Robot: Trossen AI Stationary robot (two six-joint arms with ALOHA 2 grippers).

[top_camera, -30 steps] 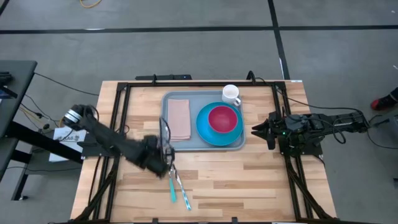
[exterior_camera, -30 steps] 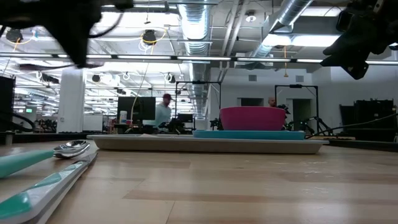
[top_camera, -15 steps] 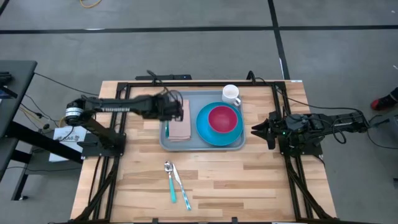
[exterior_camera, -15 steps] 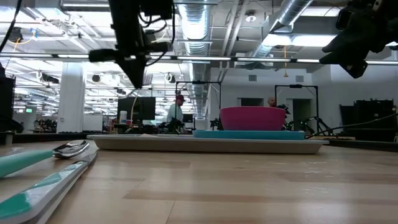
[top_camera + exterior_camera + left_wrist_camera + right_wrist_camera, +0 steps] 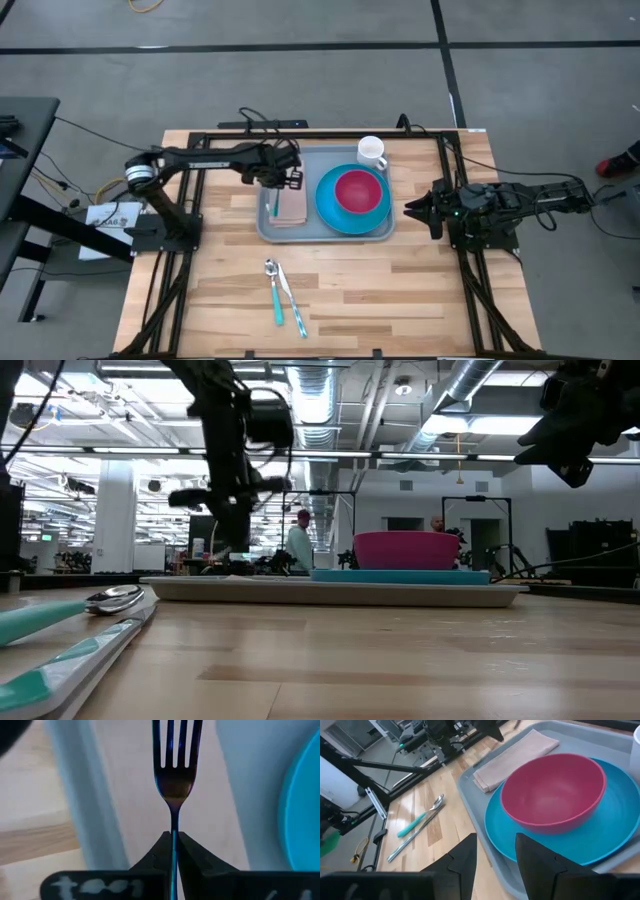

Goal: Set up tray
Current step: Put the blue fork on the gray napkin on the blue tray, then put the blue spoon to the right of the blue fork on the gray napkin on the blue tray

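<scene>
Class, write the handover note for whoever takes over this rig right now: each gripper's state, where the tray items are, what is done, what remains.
Left gripper: shut on the fork, holding it above the napkin at the tray's left end.
Right gripper: open, empty, waiting at the table's right side beside the tray.
Done: napkin, blue plate with pink bowl and white mug sit on the tray.
Left: set the fork down on the tray; the spoon and knife lie on the bare table in front of the tray and likely go on next.
</scene>
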